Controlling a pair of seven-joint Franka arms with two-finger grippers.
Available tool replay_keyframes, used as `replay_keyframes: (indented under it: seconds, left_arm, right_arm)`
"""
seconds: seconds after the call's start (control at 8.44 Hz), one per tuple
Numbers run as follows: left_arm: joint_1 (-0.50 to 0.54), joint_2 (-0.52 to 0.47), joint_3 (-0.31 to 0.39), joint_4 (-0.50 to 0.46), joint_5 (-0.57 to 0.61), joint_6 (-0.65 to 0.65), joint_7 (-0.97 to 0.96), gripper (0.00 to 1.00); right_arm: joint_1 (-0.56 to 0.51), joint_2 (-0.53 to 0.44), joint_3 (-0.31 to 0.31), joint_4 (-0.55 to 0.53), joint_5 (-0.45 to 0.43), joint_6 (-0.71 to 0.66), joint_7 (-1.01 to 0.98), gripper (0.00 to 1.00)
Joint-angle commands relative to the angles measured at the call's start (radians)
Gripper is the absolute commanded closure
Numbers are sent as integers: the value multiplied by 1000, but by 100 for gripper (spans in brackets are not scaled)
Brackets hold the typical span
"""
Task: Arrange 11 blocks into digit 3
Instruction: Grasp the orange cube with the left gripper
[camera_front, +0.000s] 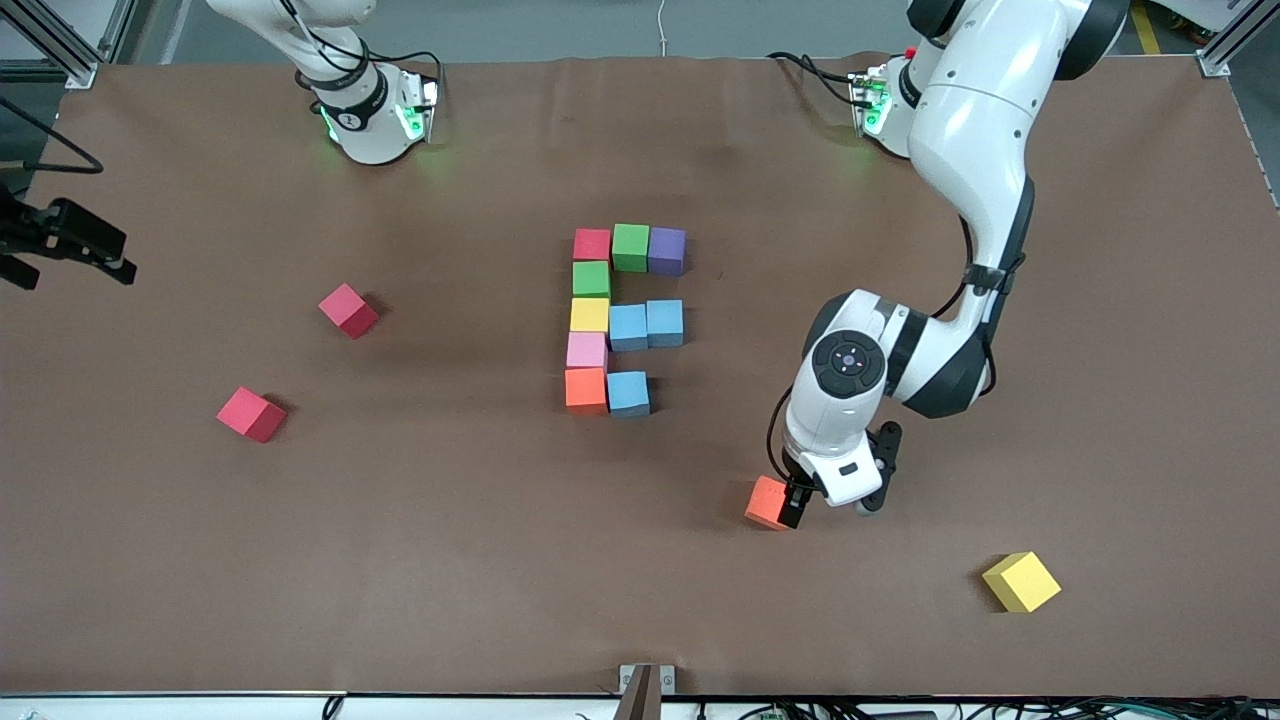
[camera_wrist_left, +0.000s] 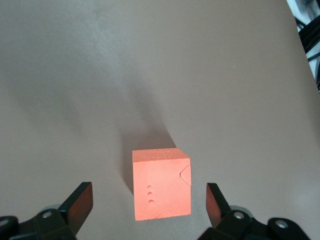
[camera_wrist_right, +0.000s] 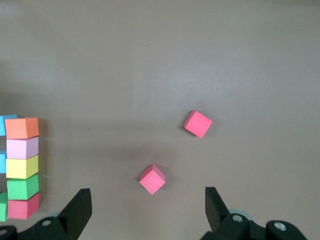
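On the brown bench (camera_front: 150, 560) a pattern of ten blocks (camera_front: 590, 320) is seen in the middle, and all places are given from it. Toward the right arm's end of the bench, well apart from the pattern, two red blocks are lying loose: one (camera_front: 251, 414) nearer to the front camera, the other (camera_front: 348, 309) a little farther from it. The right gripper (camera_wrist_right: 147, 212) is held high over this end, with its fingers spread and nothing between them.

In the pattern itself a column of red, green, yellow, pink and orange blocks is formed, with green and purple, two light blue, and one light blue block attached beside it.

Toward the left arm's end, nearer to the camera than the pattern, the left gripper (camera_wrist_left: 150, 205) is held above a loose orange block (camera_front: 768, 501), fingers spread on both sides, not touching. A yellow block (camera_front: 1021, 581) is lying still nearer to the camera.
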Motion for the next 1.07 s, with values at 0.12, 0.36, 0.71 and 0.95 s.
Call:
replay_keyframes:
  seconds: [0.12, 0.36, 0.71, 0.95]
  left_arm:
    - [0, 51, -4, 1, -27, 79, 38, 0]
    - [18, 67, -4, 4, -27, 122, 46, 0]
    - [21, 96, -4, 4, -27, 183, 73, 0]
    - [20, 128, -3, 4, -26, 205, 79, 0]
  right_arm:
    - [3, -4, 2, 8, -2, -23, -12, 0]
    - [3, -4, 2, 10, -5, -20, -12, 0]
    - [11, -3, 2, 4, -8, -17, -15, 0]
    - [8, -3, 4, 7, -7, -20, -15, 0]
